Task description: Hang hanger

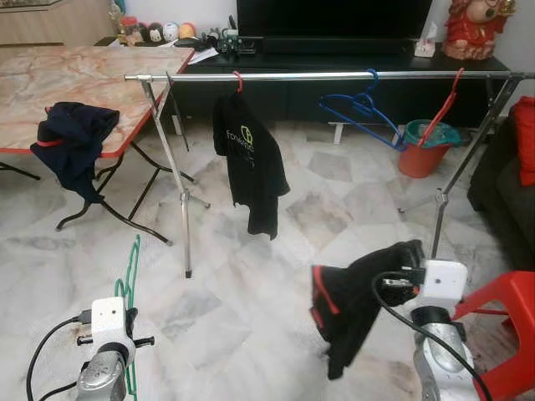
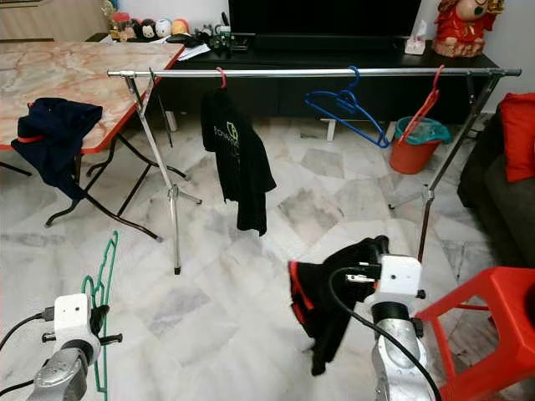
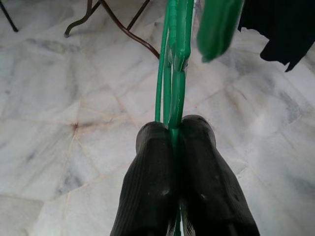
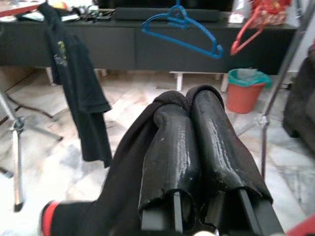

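My left gripper (image 3: 173, 135) is shut on a green hanger (image 1: 128, 284), held upright low at my left, well short of the clothes rail (image 1: 326, 76). My right gripper (image 4: 189, 101) is shut on a black garment with red trim (image 1: 355, 296) that dangles below it at the lower right. On the rail hang a black T-shirt on a red hanger (image 1: 245, 159), a bare blue hanger (image 1: 361, 107) and a bare red hanger (image 1: 441, 107).
A marble-top folding table (image 1: 79, 75) with a dark garment (image 1: 71, 138) over its edge stands at the left. An orange bin (image 1: 425, 149) sits behind the rail. A red stool (image 1: 501, 322) is at my right, a dark sofa (image 1: 501, 188) beyond it.
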